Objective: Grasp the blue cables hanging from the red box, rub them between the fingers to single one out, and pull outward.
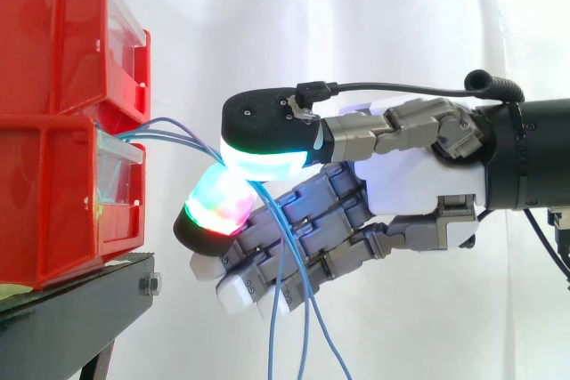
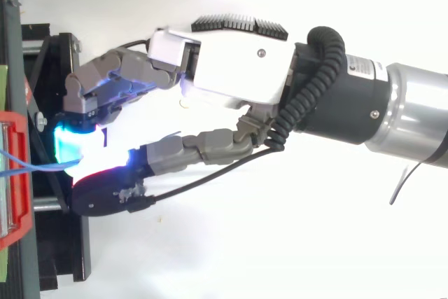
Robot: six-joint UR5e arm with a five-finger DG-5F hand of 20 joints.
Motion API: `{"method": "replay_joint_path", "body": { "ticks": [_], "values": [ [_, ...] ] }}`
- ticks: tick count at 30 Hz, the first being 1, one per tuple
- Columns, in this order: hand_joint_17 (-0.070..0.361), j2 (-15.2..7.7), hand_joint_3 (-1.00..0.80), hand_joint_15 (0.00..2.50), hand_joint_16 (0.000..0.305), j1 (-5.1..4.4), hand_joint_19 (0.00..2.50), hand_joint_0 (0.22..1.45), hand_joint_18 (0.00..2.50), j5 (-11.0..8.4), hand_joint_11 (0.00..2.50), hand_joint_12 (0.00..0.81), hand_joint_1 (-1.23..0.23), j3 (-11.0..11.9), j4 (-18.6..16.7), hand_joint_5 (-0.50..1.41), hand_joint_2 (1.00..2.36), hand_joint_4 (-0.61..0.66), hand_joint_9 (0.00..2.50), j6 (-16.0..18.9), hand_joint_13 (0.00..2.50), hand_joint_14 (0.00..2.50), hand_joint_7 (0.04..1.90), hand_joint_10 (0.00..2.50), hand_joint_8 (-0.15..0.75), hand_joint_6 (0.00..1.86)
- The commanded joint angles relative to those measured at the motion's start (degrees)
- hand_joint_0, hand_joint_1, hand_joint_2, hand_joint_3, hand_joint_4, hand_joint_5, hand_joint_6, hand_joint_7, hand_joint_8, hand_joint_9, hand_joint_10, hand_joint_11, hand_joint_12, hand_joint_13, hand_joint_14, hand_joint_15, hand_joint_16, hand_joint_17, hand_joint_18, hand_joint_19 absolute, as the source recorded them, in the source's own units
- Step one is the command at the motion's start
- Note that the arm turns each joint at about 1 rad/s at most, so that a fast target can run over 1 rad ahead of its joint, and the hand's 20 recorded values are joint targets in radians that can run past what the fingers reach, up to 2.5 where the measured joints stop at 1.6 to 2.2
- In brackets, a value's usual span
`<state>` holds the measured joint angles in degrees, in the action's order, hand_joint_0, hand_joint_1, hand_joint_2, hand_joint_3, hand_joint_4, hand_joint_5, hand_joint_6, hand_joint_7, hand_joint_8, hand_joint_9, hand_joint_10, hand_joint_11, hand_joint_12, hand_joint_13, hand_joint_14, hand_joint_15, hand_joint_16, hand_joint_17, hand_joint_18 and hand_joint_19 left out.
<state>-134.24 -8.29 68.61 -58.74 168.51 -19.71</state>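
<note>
Thin blue cables (image 1: 183, 135) come out of the lower red box (image 1: 62, 198) and run right, then hang down past the hand (image 1: 410, 180). The hand reaches in from the right, level with the box's clear drawer front. Its thumb pad (image 1: 267, 153), glowing white and cyan, presses down on the cables against a fingertip (image 1: 218, 206) glowing green and red below. The cables pass between these two pads and dangle in front of the other curled fingers. From above, a blue cable (image 2: 31, 166) leads from the box to the glowing pads (image 2: 73, 148).
A second red box (image 1: 62, 37) is stacked on the lower one. Both sit on a black stand (image 1: 76, 304) at the left. A white curtain hangs behind. Open room lies right of the boxes and below the hand.
</note>
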Motion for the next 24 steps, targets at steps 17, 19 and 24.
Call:
{"method": "replay_joint_path", "body": {
  "ticks": [17, 19, 24],
  "values": [
    [0.112, 2.1, -0.37, 0.5, 0.05, -2.08, 0.56, 0.79, 0.69, 1.27, 0.44, 0.406, -0.85, -0.1, 10.1, -0.22, 1.01, 0.19, 0.71, 15.9, 0.78, 0.02, 0.91, 0.01, 0.28, 0.93],
    [0.112, 2.1, -0.42, 0.5, 0.05, -2.43, 0.55, 0.78, 0.7, 1.27, 0.43, 0.401, -0.85, 0.0, 11.2, -0.21, 1.01, 0.21, 0.72, 17.1, 0.78, 0.02, 0.91, 0.01, 0.283, 0.92],
    [0.113, 2.1, -0.5, 0.51, 0.05, -2.7, 0.55, 0.71, 0.72, 1.44, 0.44, 0.419, -0.87, -0.1, 12.2, -0.21, 1.0, 0.2, 0.73, 18.3, 0.81, 0.02, 0.95, 0.01, 0.296, 0.92]
  ]
}}
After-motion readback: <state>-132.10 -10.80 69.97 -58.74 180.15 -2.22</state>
